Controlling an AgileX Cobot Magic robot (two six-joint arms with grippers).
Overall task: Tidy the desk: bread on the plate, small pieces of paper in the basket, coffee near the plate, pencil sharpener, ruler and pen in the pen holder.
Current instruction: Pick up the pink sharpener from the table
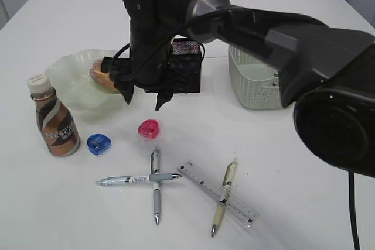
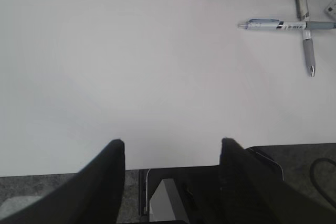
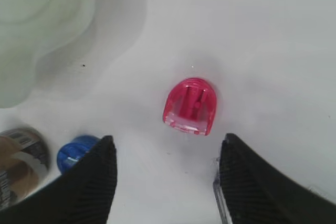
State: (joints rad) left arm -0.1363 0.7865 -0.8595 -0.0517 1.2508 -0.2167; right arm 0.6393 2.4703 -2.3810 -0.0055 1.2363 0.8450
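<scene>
- Right gripper [image 3: 165, 177] hangs wide open and empty, with the red pencil sharpener [image 3: 190, 105] on the table just ahead of its fingertips, between them.
- Blue sharpener [image 3: 76, 153] sits off by its left finger.
- Left gripper [image 2: 172, 169] is spread open too, over bare table, with the crossed pens [image 2: 302, 24] far ahead.

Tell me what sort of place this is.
Probably a lab tabletop staged as a desk: a bare white table holding pens, a ruler and sharpeners, worked by a robot arm.

white table [image 1: 304, 203], several things on it.
</scene>
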